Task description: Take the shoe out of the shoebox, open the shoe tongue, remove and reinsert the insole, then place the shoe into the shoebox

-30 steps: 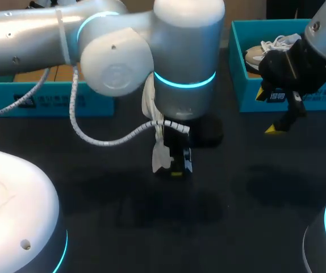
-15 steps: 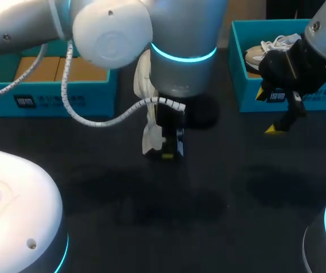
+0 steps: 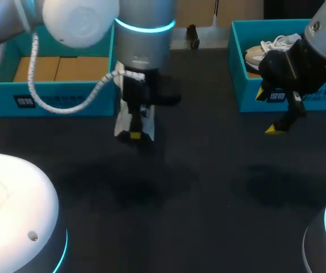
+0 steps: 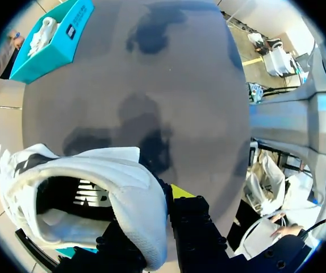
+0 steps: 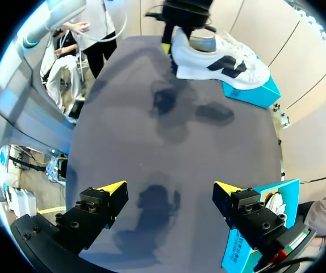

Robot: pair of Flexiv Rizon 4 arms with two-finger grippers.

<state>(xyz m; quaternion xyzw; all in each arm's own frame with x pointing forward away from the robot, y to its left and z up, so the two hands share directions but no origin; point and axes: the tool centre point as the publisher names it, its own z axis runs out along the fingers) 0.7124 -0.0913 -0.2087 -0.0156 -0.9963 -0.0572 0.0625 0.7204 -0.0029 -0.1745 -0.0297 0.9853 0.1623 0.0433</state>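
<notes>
My left gripper (image 3: 134,134) is shut on the heel collar of a white shoe (image 3: 120,124) with a black side mark, and holds it in the air just in front of the left teal shoebox (image 3: 55,101). In the left wrist view the shoe (image 4: 95,182) has its opening facing the camera, and the heel wall sits between the fingers of the left gripper (image 4: 157,222). In the right wrist view the shoe (image 5: 220,60) hangs side-on above its shadow. My right gripper (image 3: 275,112) stands open and empty in front of the right shoebox (image 3: 248,91).
The right shoebox holds another light shoe (image 3: 265,50) with white laces. The left box shows a brown cardboard floor (image 3: 55,68). A small dark object (image 3: 192,35) stands at the table's far edge. Dark tabletop (image 3: 208,187) stretches between and in front of the arms.
My left arm has carried the shoe leftward and farther back, toward the left shoebox. The right arm has stayed where it was, still open.
</notes>
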